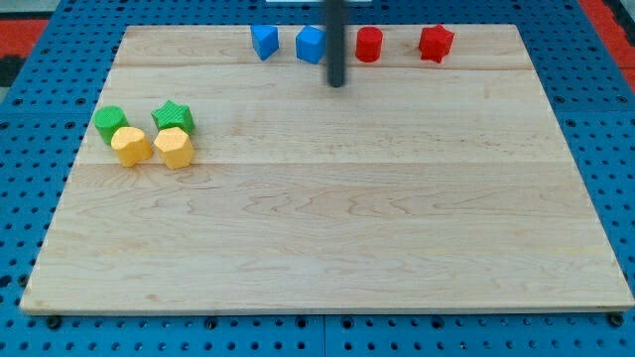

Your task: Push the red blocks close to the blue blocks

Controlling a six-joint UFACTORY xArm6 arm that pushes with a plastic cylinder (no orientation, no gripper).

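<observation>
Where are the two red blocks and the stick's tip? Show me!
left red block (369, 45), camera view, its top face
right red block (436, 42), camera view, its middle
my tip (338, 83), camera view, rod's very end

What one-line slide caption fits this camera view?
My tip rests just below two blue blocks and two red blocks.

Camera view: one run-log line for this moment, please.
tip between blue blocks and red blocks | far red block apart | greens, yellows untouched
</observation>
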